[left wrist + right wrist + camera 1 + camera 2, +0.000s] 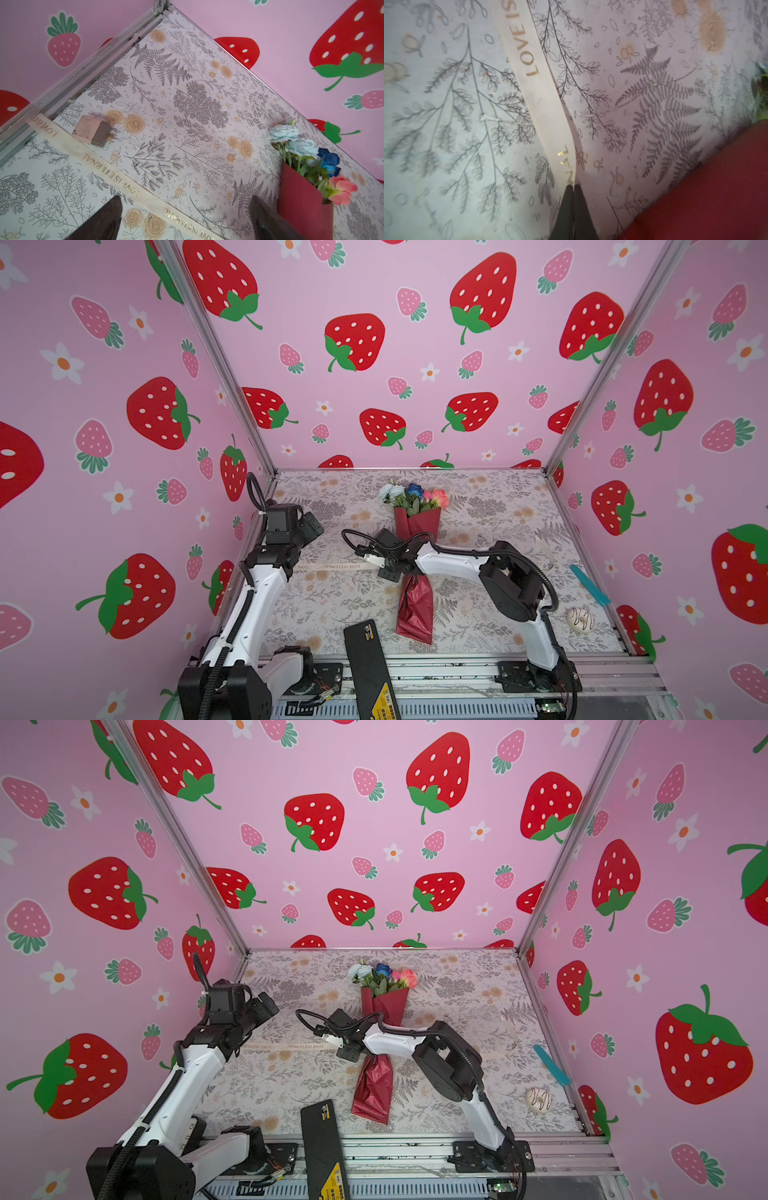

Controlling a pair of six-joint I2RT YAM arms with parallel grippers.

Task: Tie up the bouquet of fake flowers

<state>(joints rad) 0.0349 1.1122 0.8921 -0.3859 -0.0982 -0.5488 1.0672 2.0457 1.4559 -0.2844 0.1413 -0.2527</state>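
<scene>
Right gripper (573, 187) clamped shut on ribbon (537, 99) at 9 o'clock of bouquet (417, 520), left gripper (184, 200) gaped empty; no knot seen, tying looked barely begun.

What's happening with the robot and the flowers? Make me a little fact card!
bouquet: lying on the table, blooms at the far end
ribbon: cream with gold letters, flat on the table, left of the bouquet
right gripper: shut on the ribbon, close beside the bouquet
left gripper: open, holding nothing, raised off the table
knot: none visible
other things: doughnut, teal strip, plug
</scene>
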